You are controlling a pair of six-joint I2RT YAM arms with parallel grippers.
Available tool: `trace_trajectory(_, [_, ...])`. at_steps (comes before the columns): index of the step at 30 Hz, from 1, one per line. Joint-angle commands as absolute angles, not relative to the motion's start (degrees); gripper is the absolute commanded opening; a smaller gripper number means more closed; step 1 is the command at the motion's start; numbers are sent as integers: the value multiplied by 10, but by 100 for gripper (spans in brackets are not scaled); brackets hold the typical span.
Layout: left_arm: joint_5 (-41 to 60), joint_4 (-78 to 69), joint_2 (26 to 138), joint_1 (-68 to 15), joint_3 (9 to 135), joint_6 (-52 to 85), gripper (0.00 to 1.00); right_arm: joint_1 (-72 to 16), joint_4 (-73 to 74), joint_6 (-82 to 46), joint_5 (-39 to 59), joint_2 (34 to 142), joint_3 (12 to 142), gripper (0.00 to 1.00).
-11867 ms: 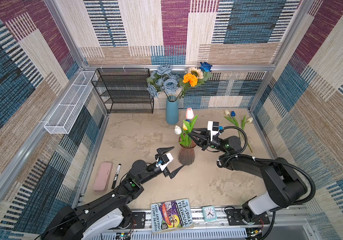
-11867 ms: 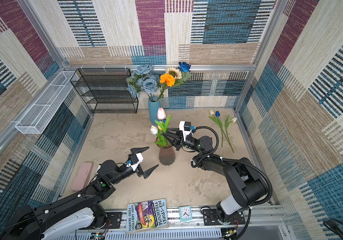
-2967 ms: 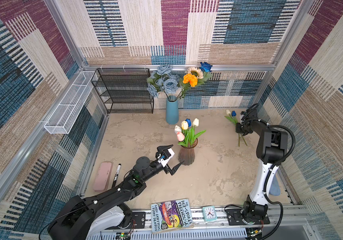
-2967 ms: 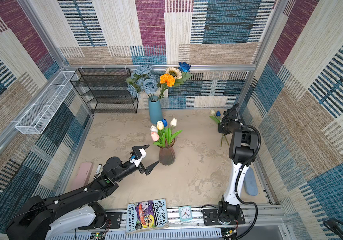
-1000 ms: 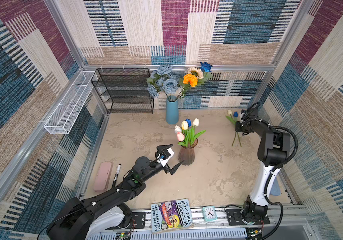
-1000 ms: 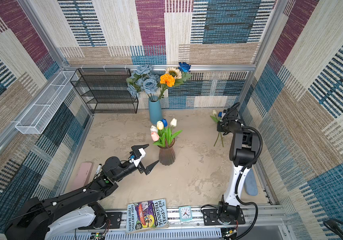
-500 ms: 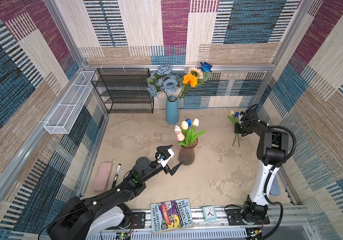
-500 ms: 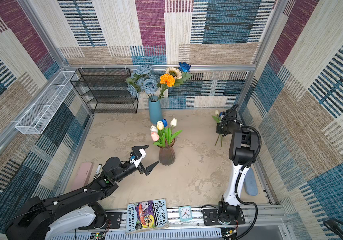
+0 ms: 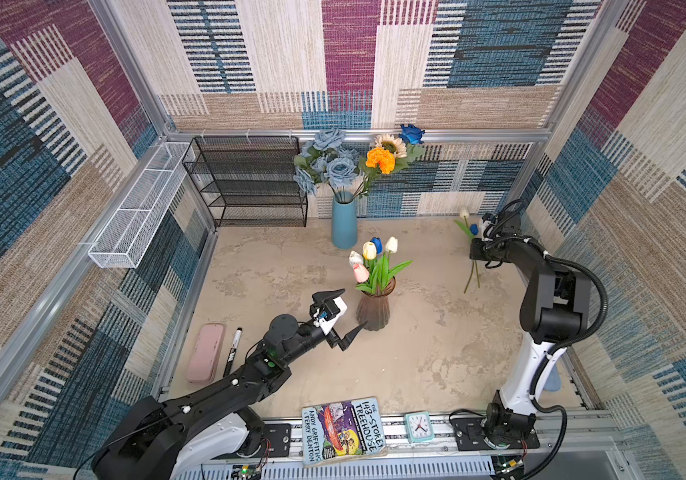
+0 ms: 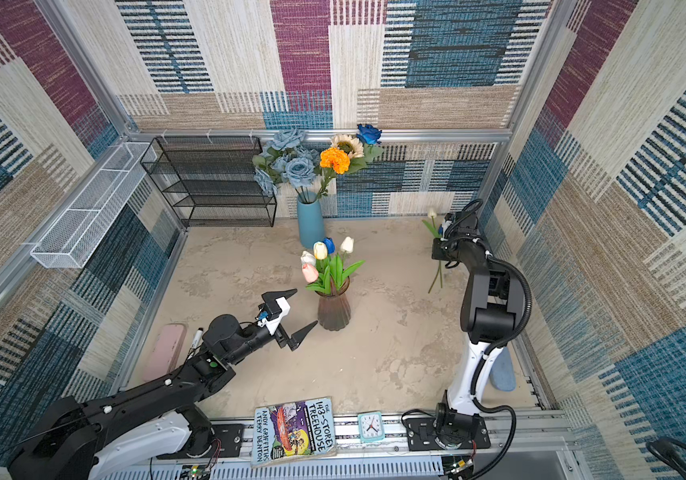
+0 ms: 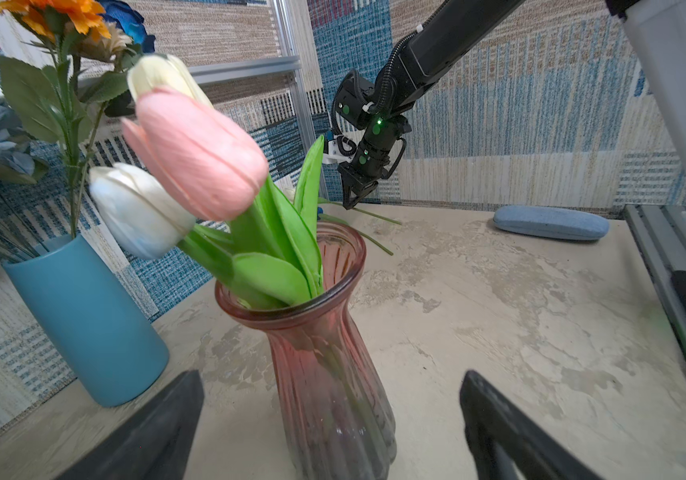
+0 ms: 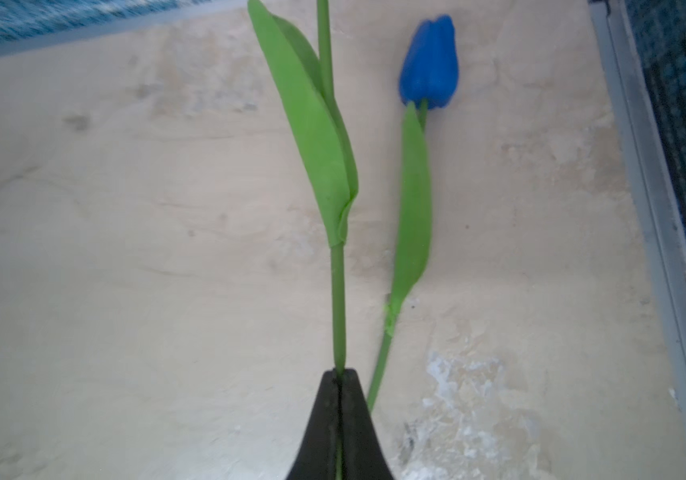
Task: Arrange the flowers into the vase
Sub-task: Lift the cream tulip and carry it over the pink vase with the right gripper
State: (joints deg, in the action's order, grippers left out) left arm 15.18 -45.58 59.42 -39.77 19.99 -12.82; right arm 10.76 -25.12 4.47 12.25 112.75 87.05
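At far right, your right gripper [image 12: 339,374] clamps the white tulip stem [image 12: 338,291], which lies near-to-far; the pink glass vase [image 9: 372,309] stands left and nearer, beside your wide-spread left gripper [image 9: 353,308].

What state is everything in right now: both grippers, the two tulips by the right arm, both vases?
left gripper, open, empty, beside the pink vase
right gripper, shut on the stem of the white tulip
white tulip, held by its stem
blue tulip, lying loose on the table
pink vase, upright, five tulips in it
blue vase, upright, bouquet in it
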Motion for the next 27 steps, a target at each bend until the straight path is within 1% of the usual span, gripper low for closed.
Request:
trace_trajectory(1, [149,-472,574,-397,198,-127,99,96,-168,7,207,1063,840,0])
trace_trajectory(6, [143,-473,540,-397,194,-124,99,68,-52,-41,291,940,761,0])
trace_trajectory(9, [148,-483,526,-397,191,-117,99,48,57,-73,353,856,689,0])
trace_trajectory(12, [151,-505,522,-397,187,-111,99,30,202,-113,425,776,610,0])
trace_trajectory(15, [149,-515,520,-397,184,-107,99,6,314,-146,465,712,557,0])
trace_trajectory(17, [148,-514,521,-397,186,-106,99,-19,415,-196,486,675,518,0])
trace_trajectory(19, [147,-513,524,-397,188,-107,99,-55,506,-240,486,648,487,0])
trace_trajectory(22, [147,-519,534,-397,192,-105,99,-127,572,-239,450,625,458,0])
trace_trajectory(27, [152,-520,545,-397,195,-105,99,-197,704,-268,405,656,409,0])
